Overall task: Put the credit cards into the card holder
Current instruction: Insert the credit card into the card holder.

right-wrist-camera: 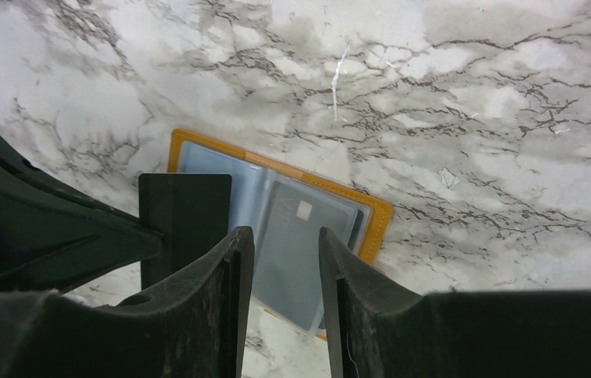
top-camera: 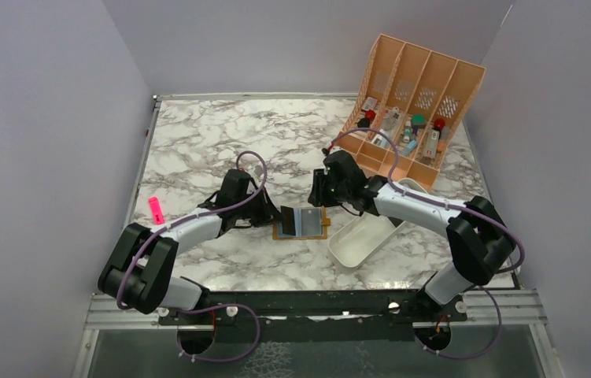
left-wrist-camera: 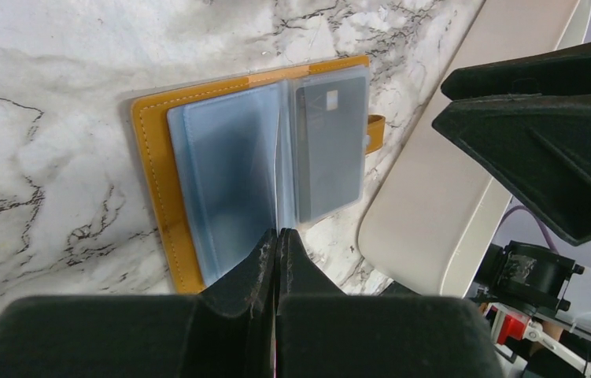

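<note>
One credit card (left-wrist-camera: 329, 150) seems sleeved in the open card holder (left-wrist-camera: 150, 157); the left end effector holds another, black one. Left end effector (left-wrist-camera: 278, 234) together at its edge; right end effector (right-wrist-camera: 282, 233) apart above.

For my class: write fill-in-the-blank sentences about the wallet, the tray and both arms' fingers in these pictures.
1. The card holder lies ____ on the table.
2. The left fingers are fully ____, with no gap.
3. The right fingers are ____, with nothing between them.
4. The white tray lies beside the ____ arm.

Missing words: open; shut; open; right.
</note>
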`<state>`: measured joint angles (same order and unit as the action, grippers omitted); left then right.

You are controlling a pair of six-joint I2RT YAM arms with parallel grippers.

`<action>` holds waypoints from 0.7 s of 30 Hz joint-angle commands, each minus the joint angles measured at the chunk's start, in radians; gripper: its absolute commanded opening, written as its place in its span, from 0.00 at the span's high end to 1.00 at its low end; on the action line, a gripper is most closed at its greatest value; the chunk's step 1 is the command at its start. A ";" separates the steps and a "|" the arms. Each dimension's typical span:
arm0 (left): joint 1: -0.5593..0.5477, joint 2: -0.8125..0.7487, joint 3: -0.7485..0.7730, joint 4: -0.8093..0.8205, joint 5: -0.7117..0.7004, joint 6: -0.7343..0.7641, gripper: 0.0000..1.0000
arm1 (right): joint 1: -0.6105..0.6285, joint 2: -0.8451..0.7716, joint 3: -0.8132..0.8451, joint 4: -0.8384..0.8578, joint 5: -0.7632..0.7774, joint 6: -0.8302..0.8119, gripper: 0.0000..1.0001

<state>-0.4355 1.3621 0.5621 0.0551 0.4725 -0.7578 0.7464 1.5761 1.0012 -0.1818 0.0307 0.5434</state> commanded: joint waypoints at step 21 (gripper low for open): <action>0.006 0.068 0.003 0.127 0.107 -0.011 1.00 | 0.002 0.178 0.048 -0.113 0.030 -0.046 0.67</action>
<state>-0.4335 1.4273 0.5621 0.1287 0.5327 -0.7528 0.7464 1.7287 1.0393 -0.2817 0.0330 0.5087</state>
